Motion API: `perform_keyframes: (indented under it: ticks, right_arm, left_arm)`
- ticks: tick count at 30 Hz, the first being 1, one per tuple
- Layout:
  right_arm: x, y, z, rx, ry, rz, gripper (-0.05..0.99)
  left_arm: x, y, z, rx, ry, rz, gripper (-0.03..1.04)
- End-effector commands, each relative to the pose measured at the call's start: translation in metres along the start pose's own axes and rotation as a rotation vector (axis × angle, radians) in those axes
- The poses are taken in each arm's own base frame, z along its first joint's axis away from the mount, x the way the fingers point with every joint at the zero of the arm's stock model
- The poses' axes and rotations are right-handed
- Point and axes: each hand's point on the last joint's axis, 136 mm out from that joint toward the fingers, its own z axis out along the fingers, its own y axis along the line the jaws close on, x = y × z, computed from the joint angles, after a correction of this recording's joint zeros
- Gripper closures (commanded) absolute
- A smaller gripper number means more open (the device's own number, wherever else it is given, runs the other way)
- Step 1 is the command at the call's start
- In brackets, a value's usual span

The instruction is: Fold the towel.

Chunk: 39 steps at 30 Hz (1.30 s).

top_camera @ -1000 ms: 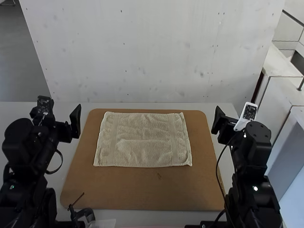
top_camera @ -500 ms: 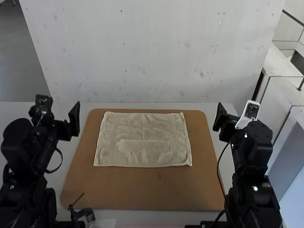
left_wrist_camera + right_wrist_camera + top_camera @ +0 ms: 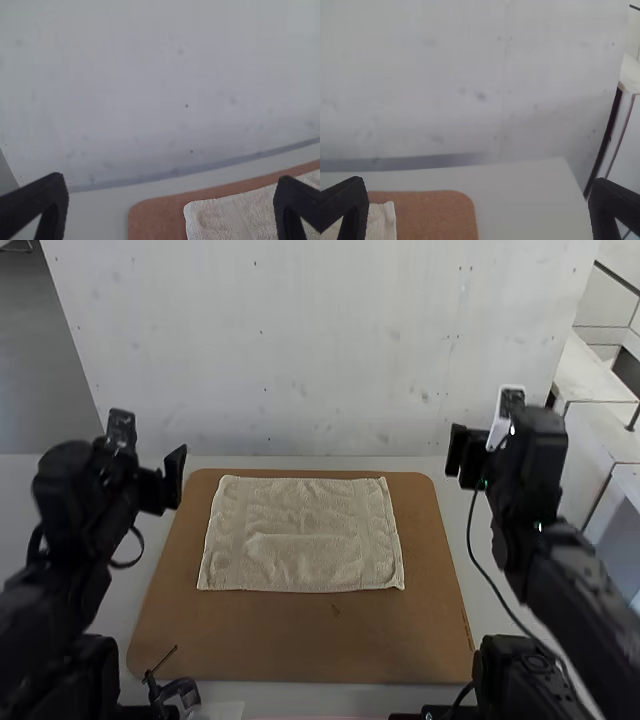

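Note:
The left gripper [image 3: 150, 470] is held up beside the board's far left corner, and the right gripper [image 3: 480, 455] is raised near its far right corner. In between, a beige towel [image 3: 302, 535] lies spread flat with slight wrinkles, untouched by either. The left wrist view has its own gripper [image 3: 172, 206] open with nothing gripped, and part of the towel [image 3: 225, 220] behind one finger. Wide apart too are the fingers of the right wrist view's gripper [image 3: 479, 207], where a towel corner [image 3: 382, 222] appears.
A brown board [image 3: 300, 642] with rounded corners lies under the towel on a pale table [image 3: 210, 462]. A white wall [image 3: 320, 350] rises behind the table. Near the front left is a small black clamp-like part [image 3: 175, 690]; a cable [image 3: 500, 595] hangs by the right arm.
The right arm has risen, its gripper going up and forward. The left gripper dipped slightly left, then moved up and to the right. The towel has not moved.

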Motion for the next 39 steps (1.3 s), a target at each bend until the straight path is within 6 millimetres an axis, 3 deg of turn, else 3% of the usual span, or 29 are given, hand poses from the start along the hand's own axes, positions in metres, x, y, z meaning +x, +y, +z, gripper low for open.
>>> perform_keyframes:
  ticks: [1, 8, 14, 21, 28, 39]
  right_arm:
    - [0.006, 0.011, 0.02, -0.033, 0.096, -0.01, -0.03]
    - [0.048, 0.02, 0.055, -0.05, 0.345, -0.031, -0.03]
    - [0.048, 0.033, 0.071, -0.097, 0.376, -0.035, -0.03]
    - [0.08, 0.043, 0.097, -0.103, 0.491, -0.058, -0.03]
    - [0.104, 0.055, 0.118, -0.122, 0.549, -0.076, -0.02]
    - [0.109, 0.066, 0.155, -0.131, 0.643, -0.068, -0.02]
  left_arm:
    - [-0.025, 0.002, 0.023, 0.018, 0.011, 0.005, 0.1]
    - [0.017, -0.007, 0.062, 0.077, 0.228, -0.011, 0.1]
    - [0.056, -0.009, 0.087, 0.095, 0.387, -0.026, 0.1]
    - [0.095, -0.012, 0.103, 0.112, 0.529, -0.038, 0.1]
    - [0.109, -0.011, 0.117, 0.124, 0.593, -0.042, 0.1]
    - [0.109, 0.003, 0.157, 0.126, 0.622, -0.055, 0.12]
